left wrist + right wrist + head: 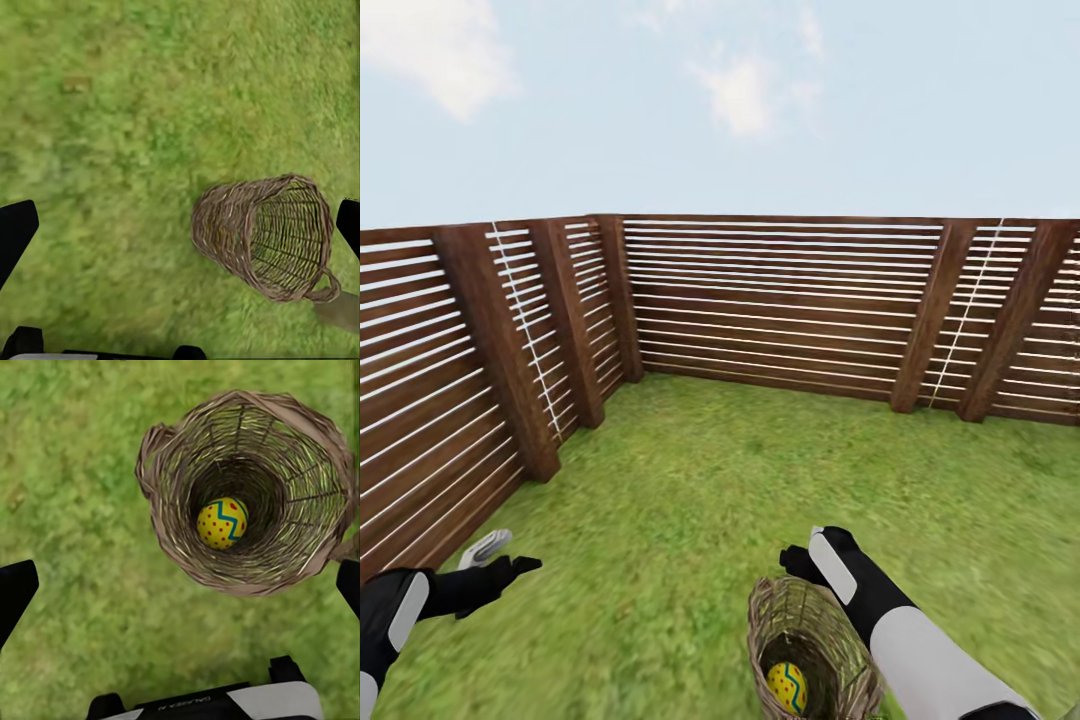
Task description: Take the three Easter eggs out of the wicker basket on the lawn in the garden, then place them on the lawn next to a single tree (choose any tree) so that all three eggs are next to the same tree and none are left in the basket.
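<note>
Down inside brown open-weave wicker basket [247, 487], one yellow red-dotted zigzag egg [222, 522]; right gripper [180, 585] spread, empty, above rim; deep narrow basket, fingers could snag weave and tip it

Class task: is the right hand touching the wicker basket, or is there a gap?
Apart. In the right wrist view, the right hand hangs open above the wicker basket, with grass showing between fingertips and rim.
</note>
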Controlling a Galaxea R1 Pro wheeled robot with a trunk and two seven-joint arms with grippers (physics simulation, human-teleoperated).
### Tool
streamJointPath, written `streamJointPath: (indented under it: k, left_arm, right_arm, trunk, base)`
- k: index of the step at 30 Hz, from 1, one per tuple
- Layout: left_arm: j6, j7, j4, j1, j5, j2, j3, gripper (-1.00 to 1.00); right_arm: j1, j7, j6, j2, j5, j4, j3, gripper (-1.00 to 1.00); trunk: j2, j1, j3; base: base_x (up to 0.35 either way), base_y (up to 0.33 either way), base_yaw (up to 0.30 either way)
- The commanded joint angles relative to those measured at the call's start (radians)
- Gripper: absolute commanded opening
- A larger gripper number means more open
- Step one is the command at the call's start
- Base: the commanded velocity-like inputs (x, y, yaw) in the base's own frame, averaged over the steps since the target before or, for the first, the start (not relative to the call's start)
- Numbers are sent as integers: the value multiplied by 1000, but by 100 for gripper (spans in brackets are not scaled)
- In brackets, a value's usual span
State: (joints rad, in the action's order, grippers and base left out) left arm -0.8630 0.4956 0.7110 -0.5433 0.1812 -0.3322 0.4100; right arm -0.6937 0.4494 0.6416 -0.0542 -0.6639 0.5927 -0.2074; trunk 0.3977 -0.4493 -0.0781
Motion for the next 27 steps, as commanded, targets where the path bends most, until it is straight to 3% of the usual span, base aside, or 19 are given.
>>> streamJointPath:
  k: [1, 14, 27]
  left_arm:
    - [-7, 2, 1, -1, 3, 0, 3, 100]
    - [-7, 2, 1, -1, 3, -1, 4, 100]
    - [-7, 2, 1, -1, 3, -2, 4, 100]
  right_arm:
    - [-1, 10, 1, 1, -11, 1, -5, 100]
    - [-1, 9, -3, -2, -10, 1, -7, 100]
    - [0, 8, -4, -5, -10, 2, -7, 100]
  trunk:
    - [2, -1, -2]
    - [2, -1, 5]
    - [2, -1, 6]
  base:
    - [0, 15, -264]
    - [-20, 2, -256]
    - [-2, 12, -19]
